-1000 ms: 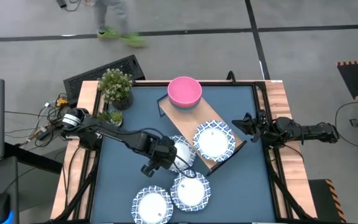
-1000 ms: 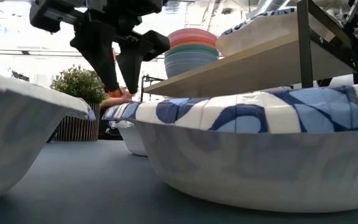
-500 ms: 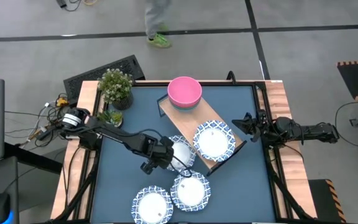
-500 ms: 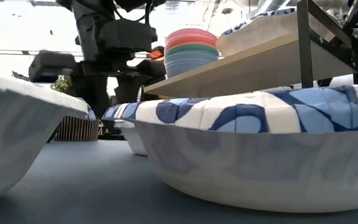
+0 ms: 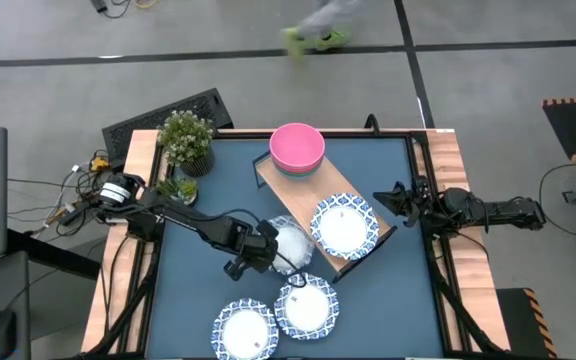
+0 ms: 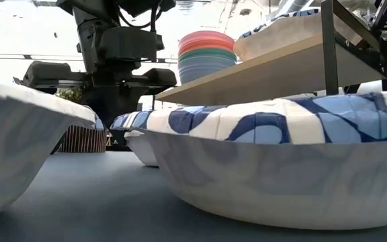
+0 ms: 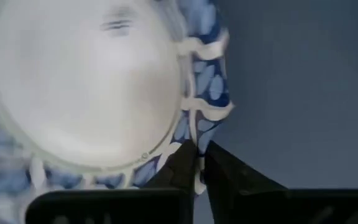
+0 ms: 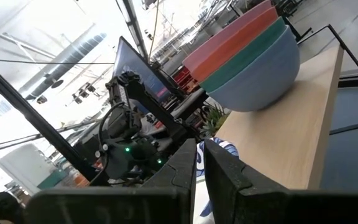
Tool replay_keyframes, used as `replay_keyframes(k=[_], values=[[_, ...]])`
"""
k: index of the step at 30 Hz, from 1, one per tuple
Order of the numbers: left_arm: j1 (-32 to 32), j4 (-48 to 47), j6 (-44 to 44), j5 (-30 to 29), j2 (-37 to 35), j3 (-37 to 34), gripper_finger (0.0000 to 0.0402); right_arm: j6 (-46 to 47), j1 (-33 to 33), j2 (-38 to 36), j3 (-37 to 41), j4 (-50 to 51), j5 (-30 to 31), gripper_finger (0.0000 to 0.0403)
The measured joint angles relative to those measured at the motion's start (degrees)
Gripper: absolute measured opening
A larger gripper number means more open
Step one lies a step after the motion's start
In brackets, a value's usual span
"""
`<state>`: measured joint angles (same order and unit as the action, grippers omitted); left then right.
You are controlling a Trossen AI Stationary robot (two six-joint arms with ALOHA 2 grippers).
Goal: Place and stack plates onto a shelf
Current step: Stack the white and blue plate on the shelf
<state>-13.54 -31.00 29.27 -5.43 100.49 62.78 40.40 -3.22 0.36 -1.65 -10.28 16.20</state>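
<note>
One blue-rimmed plate (image 5: 293, 242) lies on the dark table mat just left of the shelf (image 5: 303, 185), a wooden board on a black frame. My left gripper (image 5: 268, 252) is shut on this plate's left rim. It fills the left wrist view (image 7: 86, 81) and shows behind the near plates in the low view (image 6: 134, 131). A second plate (image 5: 343, 226) lies on the shelf's near end. Two more plates (image 5: 306, 307) (image 5: 246, 330) lie at the table's near edge. My right gripper (image 5: 386, 200) waits slightly open and empty at the table's right edge. My left gripper pinches the plate's patterned rim (image 7: 199, 140) on its left side, one finger on the plate's inner face and one outside it. The fingers come from the table's left, slanting down. The plate's base still sits on the table mat.
A stack of bowls, pink on top (image 5: 297, 147), stands on the shelf's far end. A potted plant (image 5: 186, 140) stands at the table's far left corner. The two near plates (image 6: 281, 161) (image 6: 19, 148) fill the low view's foreground.
My left gripper has come down from above the plate to its left rim and has shifted a little toward the table's left. The plate has stayed in place on the mat.
</note>
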Motion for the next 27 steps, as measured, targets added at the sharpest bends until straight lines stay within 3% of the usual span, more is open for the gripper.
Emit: replay_keyframes(k=[5, 10, 16, 23, 27], values=[[-0.19, -0.41, -3.97, -1.12, -0.01, 0.20, 0.0002, 0.13, 0.00, 0.00, 0.00, -0.02, 0.24, 0.0058], [-1.26, -9.06, -11.17, -1.33, -0.33, 3.95, 0.0000, 0.26, 0.00, 0.00, 0.00, -0.02, 0.24, 0.0058], [-3.32, -17.92, -22.19, -0.99, -1.95, 9.06, 0.0000, 0.24, 0.00, 0.00, 0.00, -0.06, 0.24, 0.0058], [-6.86, -20.73, -38.88, 0.08, -7.00, 12.25, 0.0000, 1.58, 0.00, -0.02, 0.00, -0.11, 0.24, 0.0058], [-8.63, -21.52, -46.43, -2.83, -10.64, 13.92, 0.0000, 1.67, 0.00, -0.01, 0.02, -1.03, 1.33, 0.0058]])
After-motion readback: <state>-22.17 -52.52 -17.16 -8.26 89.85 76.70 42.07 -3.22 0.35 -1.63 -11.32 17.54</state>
